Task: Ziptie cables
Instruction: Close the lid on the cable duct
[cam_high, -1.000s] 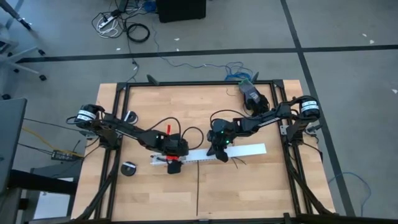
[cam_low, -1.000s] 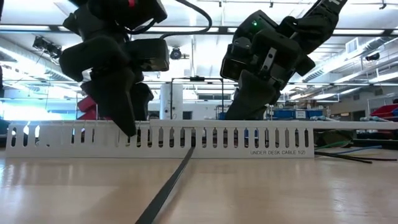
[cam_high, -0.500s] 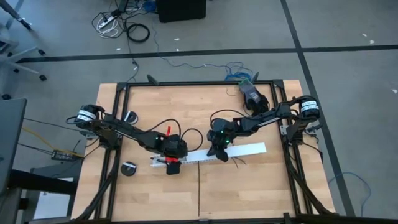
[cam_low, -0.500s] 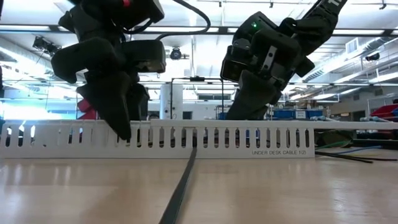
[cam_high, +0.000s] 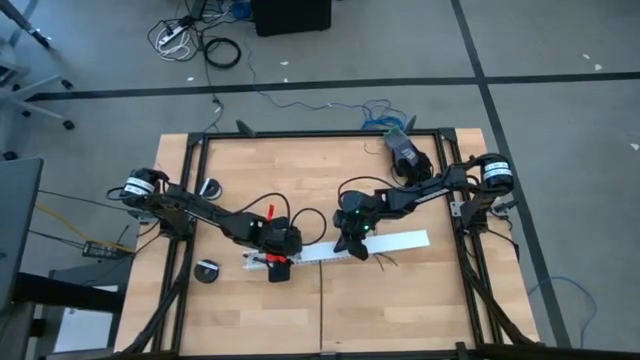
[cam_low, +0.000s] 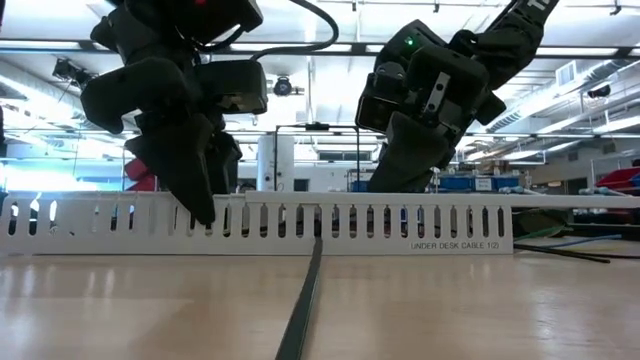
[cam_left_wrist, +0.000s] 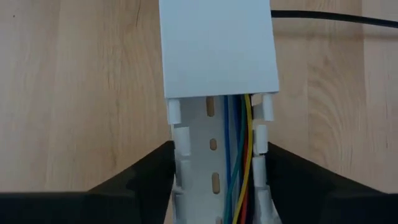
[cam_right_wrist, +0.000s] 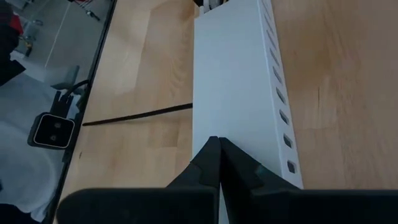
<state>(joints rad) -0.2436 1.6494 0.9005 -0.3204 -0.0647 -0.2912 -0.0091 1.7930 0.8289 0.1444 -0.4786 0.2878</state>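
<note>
A long white slotted channel (cam_high: 335, 249) lies across the middle of the table. The cables (cam_left_wrist: 239, 155), thin blue, yellow, red and green wires, run inside its uncovered left part. A white lid (cam_left_wrist: 217, 46) covers the rest. The ziptie (cam_low: 305, 300), a thin black strip, lies flat on the wood from the near edge up to the channel (cam_low: 260, 222). My left gripper (cam_high: 278, 264) stands over the channel's left part, one finger on each side. My right gripper (cam_high: 350, 245) is shut, its tips down on the lid. My left gripper has the channel's uncovered part between its two fingers, one on each slotted side wall (cam_left_wrist: 176, 152), just short of the lid's end. The fingers slant down from the table's left and lie along the channel, which rests flat on the table. My right gripper sets its shut fingertips (cam_right_wrist: 214, 149) on the flat top of the lid (cam_right_wrist: 233, 93), slanting down from the table's right. The channel lies on the wood beneath them.
A black round piece (cam_high: 207, 270) lies near the left frame rail, and a second (cam_high: 207, 186) farther back. A dark device (cam_high: 405, 150) sits at the far right. Thick black cords (cam_high: 300, 213) loop behind the channel. Loose wire ends (cam_low: 560, 250) trail off its right end.
The channel has slid slightly toward the table's right edge. The ziptie has swung with it: its near end has moved rightward, so it now lies almost straight from the near edge to the channel. Both arms have kept nearly still.
</note>
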